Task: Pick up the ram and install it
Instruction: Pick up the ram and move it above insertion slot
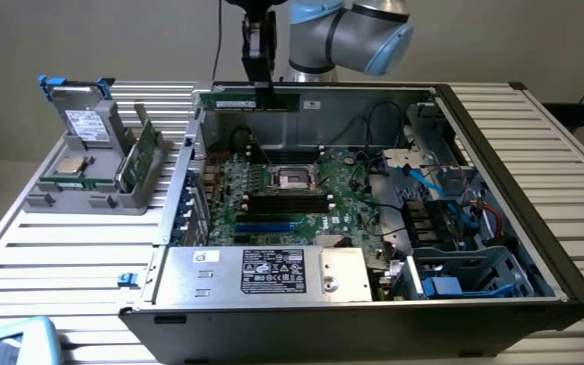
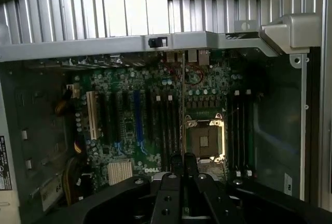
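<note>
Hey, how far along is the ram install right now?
Done: pickup. The tool is shut on the ram, which hangs level in the air over the case's far edge in the exterior view. In hand: the stick, held above the motherboard. Left: seating it, as the black slots by the processor socket look empty.

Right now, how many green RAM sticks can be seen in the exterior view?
2. One ram hangs in the gripper above the back of the open case; a second stick stands in the grey holder at the exterior view's left. Others may be hidden.
</note>
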